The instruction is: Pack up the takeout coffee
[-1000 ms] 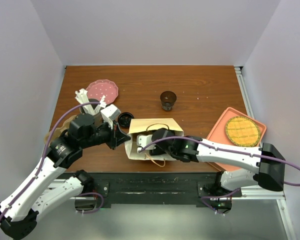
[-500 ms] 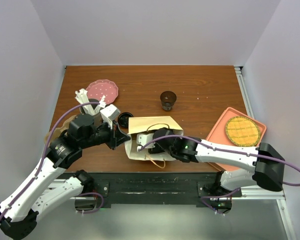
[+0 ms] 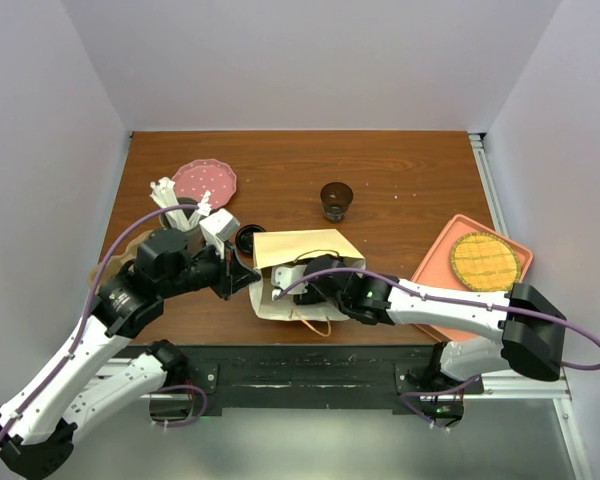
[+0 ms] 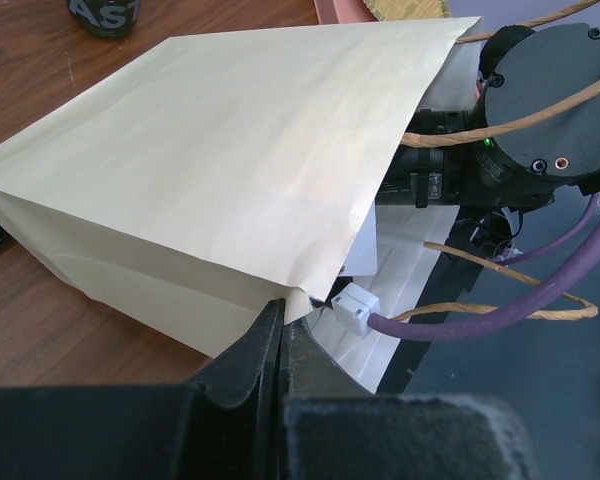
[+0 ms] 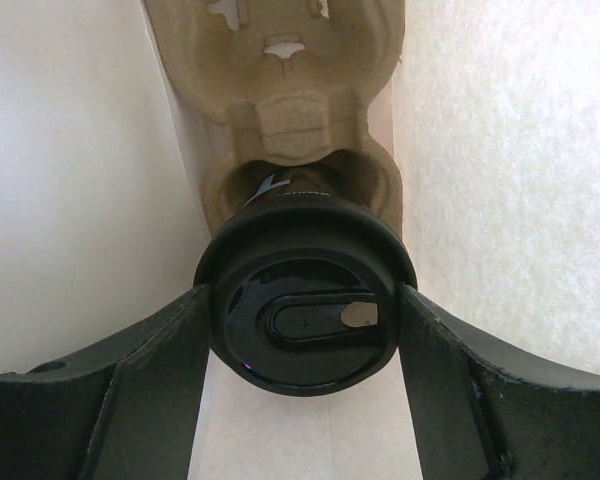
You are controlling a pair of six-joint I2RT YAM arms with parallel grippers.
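Black lid: the right gripper has its jaws spread around it, pads touching both sides of the takeout coffee, centre of the right wrist view.
Cup spot: inside the paper bag, at a well of the pulp carrier.
Handling: we reckon it's light, thin-walled and slick-lidded, so we'd squeeze gently at the stiff lid rim.
Left gripper: jaws pressed together, pinching the bag's lip.

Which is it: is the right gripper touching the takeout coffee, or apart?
Touching. In the right wrist view, the fingers of the right gripper press both sides of the takeout coffee lid, no gap.
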